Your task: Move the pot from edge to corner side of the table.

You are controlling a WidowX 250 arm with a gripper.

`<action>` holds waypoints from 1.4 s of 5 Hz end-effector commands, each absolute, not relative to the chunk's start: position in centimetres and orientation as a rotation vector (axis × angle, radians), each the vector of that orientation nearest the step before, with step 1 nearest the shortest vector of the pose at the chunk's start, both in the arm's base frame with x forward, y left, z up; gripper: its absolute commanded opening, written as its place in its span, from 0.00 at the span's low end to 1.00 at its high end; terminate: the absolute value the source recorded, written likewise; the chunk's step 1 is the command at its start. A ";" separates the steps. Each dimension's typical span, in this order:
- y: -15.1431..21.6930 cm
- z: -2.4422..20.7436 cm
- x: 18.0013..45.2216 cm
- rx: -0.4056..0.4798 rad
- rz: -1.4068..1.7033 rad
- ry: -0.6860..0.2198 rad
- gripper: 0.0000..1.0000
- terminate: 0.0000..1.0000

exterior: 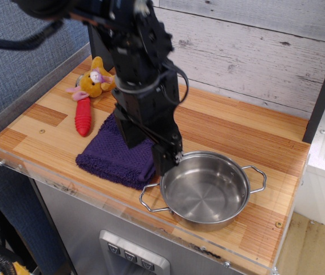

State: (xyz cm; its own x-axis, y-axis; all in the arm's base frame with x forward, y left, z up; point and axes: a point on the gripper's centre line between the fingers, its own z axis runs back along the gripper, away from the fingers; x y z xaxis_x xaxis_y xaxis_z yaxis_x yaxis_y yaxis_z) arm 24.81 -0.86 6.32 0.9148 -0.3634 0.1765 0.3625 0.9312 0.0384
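The gripper [151,150], fingers spread apart, hangs over the purple towel [112,157] beside the pot [205,189]. No legible writing shows anywhere.

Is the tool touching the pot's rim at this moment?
Cannot tell. In the single view the tool overlaps the far-left rim of the pot, but its dark fingers hide any contact or gap.
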 end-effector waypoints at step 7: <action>-3.2 2.3 25.8 0.041 -0.408 -0.145 0.00 0.00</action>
State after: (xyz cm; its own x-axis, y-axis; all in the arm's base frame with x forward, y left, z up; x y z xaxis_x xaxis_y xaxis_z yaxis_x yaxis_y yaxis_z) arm 25.52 -3.57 1.25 0.9154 -0.3917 0.0931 0.3884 0.9200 0.0525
